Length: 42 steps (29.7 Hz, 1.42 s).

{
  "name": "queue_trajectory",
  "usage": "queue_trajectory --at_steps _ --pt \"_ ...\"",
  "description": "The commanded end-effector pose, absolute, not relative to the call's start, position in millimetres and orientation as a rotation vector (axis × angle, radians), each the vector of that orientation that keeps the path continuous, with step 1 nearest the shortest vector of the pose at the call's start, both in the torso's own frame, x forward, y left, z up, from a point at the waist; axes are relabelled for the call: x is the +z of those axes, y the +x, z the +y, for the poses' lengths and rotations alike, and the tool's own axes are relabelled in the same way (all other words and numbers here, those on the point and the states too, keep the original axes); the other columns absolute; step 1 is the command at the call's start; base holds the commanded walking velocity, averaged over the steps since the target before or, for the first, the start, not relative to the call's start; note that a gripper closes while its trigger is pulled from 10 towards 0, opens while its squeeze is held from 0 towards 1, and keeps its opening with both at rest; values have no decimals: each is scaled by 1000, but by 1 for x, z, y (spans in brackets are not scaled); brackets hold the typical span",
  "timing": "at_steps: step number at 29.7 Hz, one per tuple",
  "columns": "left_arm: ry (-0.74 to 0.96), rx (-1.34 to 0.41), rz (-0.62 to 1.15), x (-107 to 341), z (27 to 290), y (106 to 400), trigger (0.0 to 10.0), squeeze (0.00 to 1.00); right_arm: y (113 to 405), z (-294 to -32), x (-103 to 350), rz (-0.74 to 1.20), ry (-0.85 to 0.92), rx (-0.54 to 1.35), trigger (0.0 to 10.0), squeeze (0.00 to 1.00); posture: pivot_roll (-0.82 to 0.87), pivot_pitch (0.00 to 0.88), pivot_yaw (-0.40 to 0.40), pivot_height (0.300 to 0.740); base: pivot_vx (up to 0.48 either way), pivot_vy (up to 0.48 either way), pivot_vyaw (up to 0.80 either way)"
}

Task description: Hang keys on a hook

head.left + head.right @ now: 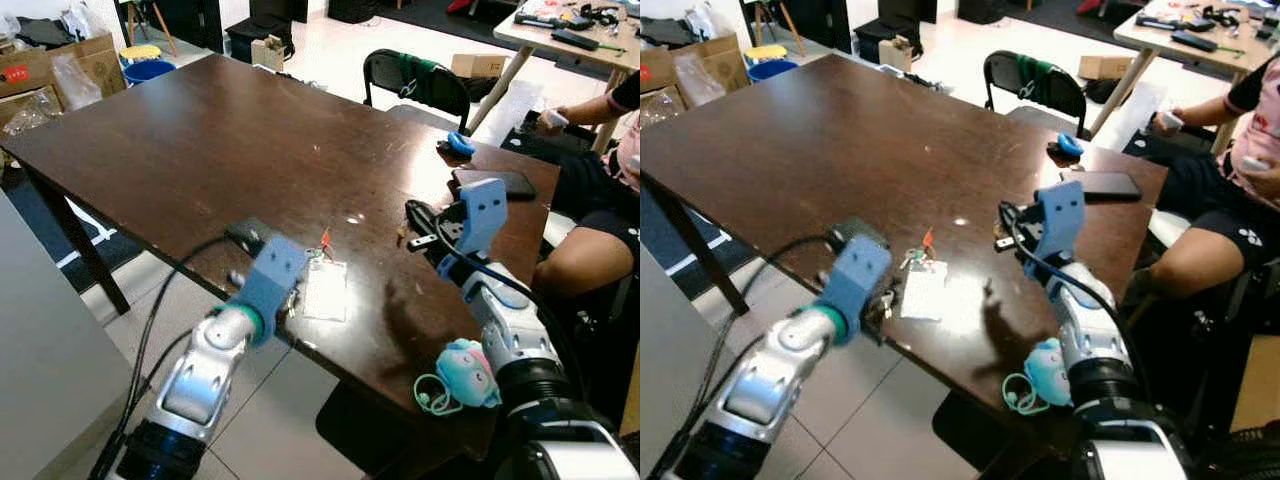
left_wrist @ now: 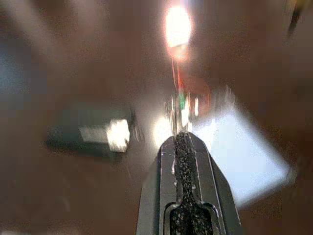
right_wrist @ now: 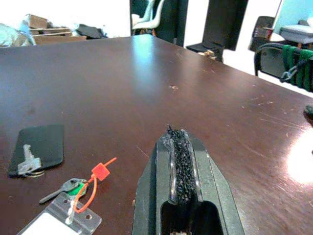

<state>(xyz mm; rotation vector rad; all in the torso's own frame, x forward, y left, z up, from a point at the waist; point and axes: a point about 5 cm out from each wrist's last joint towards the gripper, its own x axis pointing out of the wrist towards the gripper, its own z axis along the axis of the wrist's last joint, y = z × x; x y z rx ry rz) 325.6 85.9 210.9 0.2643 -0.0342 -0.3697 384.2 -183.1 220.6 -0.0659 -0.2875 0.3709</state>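
The dark counter point(image 1: 200, 140) bears everything; the keys point(image 3: 73, 188) lie flat at its near edge (beside a clear badge holder point(image 1: 326, 290)), unlifted; the left claw point(image 2: 182, 147), pressed shut, hovers just above them; right claw point(image 3: 178, 142) shut at three o'clock; hanging remains undone.

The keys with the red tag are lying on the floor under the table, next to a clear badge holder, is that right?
Not quite. The keys with the red tag lie on the dark wooden table, near its front edge, not on the floor. They are next to the clear badge holder, as you said. The right wrist view shows this plainly, and the left pincer is close beside them.
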Motion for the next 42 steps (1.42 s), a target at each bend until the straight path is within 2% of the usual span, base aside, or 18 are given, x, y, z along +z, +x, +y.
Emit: queue_trajectory --at_steps 1,2,10,17,20,28,34,42 --pt "233 -385 -69 216 85 322 0 0 383 -183 220 -293 -59 370 10000 0 114 118 64 740 0 0 0" --pt "217 -381 -119 226 85 318 10000 0 383 -181 219 -294 -53 373 10000 0 113 115 62 740 0 0 0" --pt "203 -350 -182 237 86 313 10000 0 382 -177 217 -297 -38 379 10000 0 104 101 58 740 0 0 0" --pt "168 -234 -233 244 96 312 10000 0 378 -174 222 -347 -32 365 10000 0 91 91 55 740 0 0 0" --pt "158 -98 -239 242 114 313 10000 0 369 -167 232 -448 -20 346 10000 0 87 88 56 740 0 0 0" --pt "146 23 -230 243 139 319 10000 0 364 -166 247 -529 20 279 10000 0 80 75 57 740 0 0 0" --pt "142 59 -235 244 146 321 10000 0 366 -166 245 -518 12 257 10000 0 80 75 55 740 0 0 0" --pt "141 86 -231 242 151 323 10000 0 366 -167 244 -504 28 231 10000 0 83 75 51 710 0 0 0"
